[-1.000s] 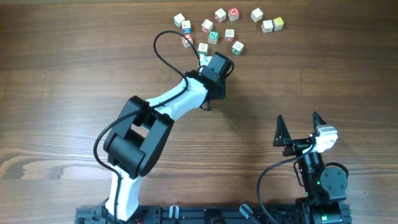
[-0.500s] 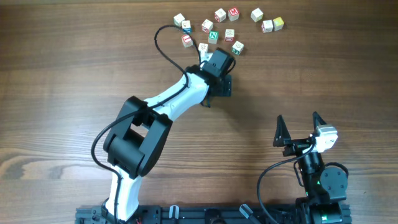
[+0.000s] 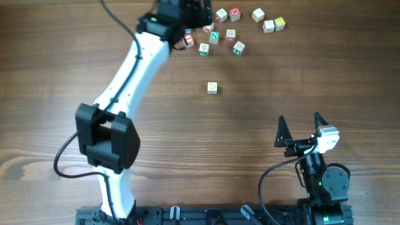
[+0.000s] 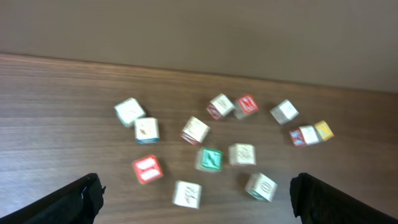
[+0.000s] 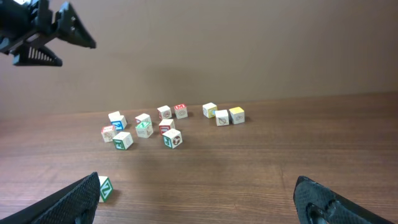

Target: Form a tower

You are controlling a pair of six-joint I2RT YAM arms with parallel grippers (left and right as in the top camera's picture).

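Tower [image 3: 212, 87]: a small pale wooden column, white on top with a dark mark. It stands alone on the bare table [image 3: 300, 62], well apart from the other blocks and nearer the middle. Nothing touches it. The overhead view does not show its height. The right wrist view shows it low at the left edge, beside that camera's own finger, with a green-marked side, and it looks no more than two blocks high.

Loose blocks [image 3: 214, 36]: a dozen or so, scattered singly along the far edge of the table, none stacked.

Left gripper [image 4: 196, 186]: reached out over the scattered blocks, fingers spread wide with nothing between them.

Right gripper [image 3: 299, 119]: parked near the robot's base, fingers spread wide, empty.

Progress, as a judgement: early. The base stands, most blocks are not yet used, and the next step looks like picking one from the scatter.
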